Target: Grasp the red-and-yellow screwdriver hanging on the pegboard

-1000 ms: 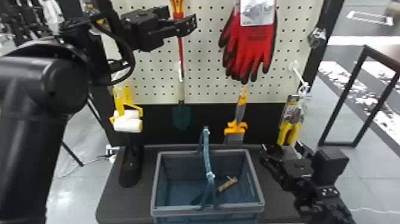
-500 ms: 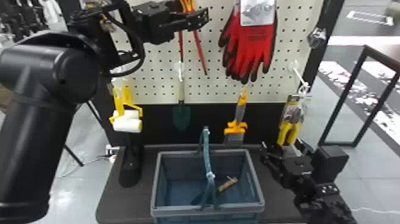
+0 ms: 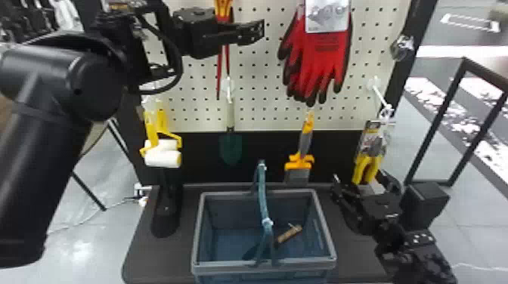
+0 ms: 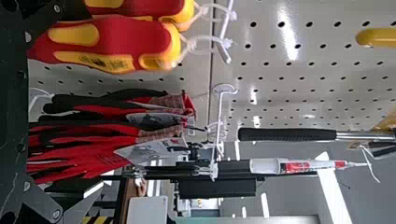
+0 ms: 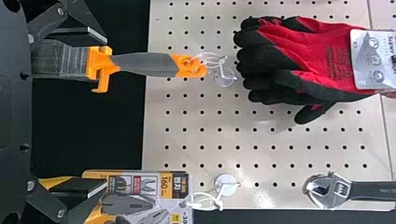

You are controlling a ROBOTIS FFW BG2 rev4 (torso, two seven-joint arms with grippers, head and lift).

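Left gripper (image 3: 257, 32) is up high on the pegboard (image 3: 264, 102), reaching sideways across it. The red-and-yellow screwdriver (image 3: 223, 8) hangs from a hook near the top of the board, just left of the red gloves (image 3: 313, 56). Its handle is right at the top edge of my head cam and the red shaft drops straight down behind the fingers (image 3: 242, 32).

On the left wrist cam the two fingers are spread wide, and the handle sits in the gap between them, close to one finger. I honestly can't tell if that finger is touching it or just beside it. Either way nothing is clamped. There looks to be a second red-and-yellow handle hanging right next to it.

Right gripper (image 5: 95, 112) is parked low by the right end of the black table (image 3: 151, 260), jaws wide apart, facing the paintbrush (image 5: 116, 63) and the pliers pack (image 5: 140, 191).

A blue basket (image 3: 198, 226) sits mid-table with a small wooden-handled thing inside. A paint roller (image 3: 162, 156) hangs at the board's lower left.
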